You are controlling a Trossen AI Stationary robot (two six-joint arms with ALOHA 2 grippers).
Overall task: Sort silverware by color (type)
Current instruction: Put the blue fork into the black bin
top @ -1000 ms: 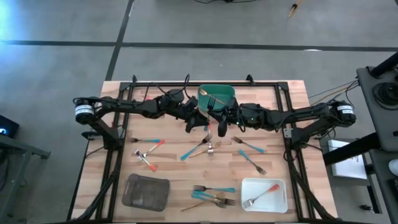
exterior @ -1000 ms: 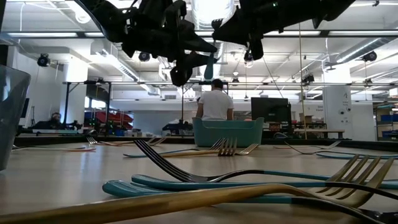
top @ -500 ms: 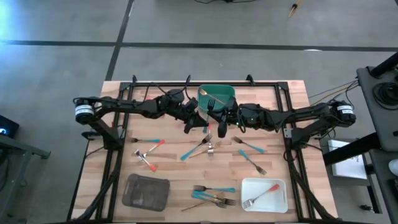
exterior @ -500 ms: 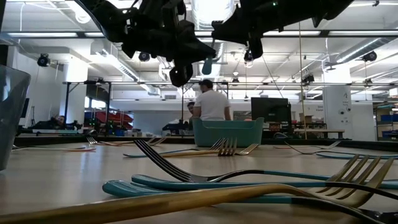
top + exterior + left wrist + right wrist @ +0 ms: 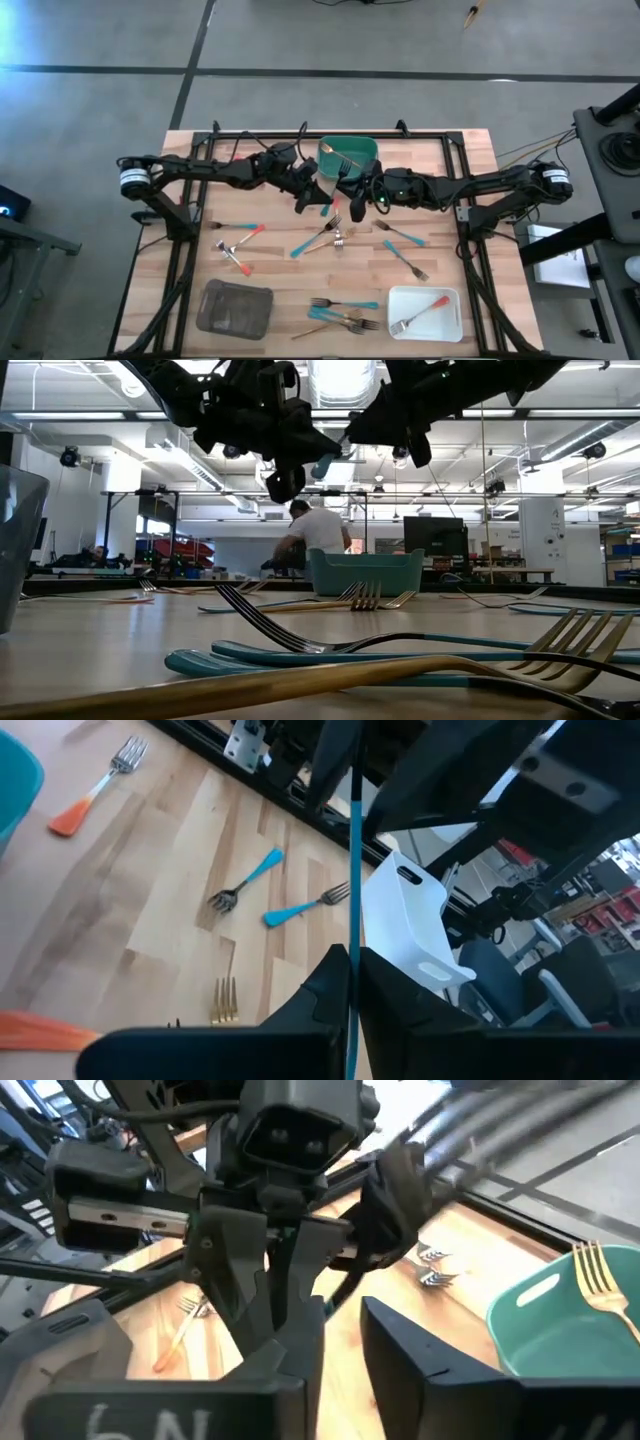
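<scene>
Nearest the front edge, the grey tray looked to hold nothing, while the white tray held one red-handled fork. Between them lay a loose cluster of teal and gold forks, unsorted. Across mid-table more teal-handled forks and red-handled pieces lay scattered on the wood.

Above these, the left gripper hung with its fingers clamped on a thin teal-handled utensil, lifted clear of the table. The right gripper faced it closely, fingers apart and gripping nothing.

Farthest back, the green tray held one gold fork. By my judgement the sorting had barely started: two pieces sat in trays, one was in the air, and most waited on the table.
</scene>
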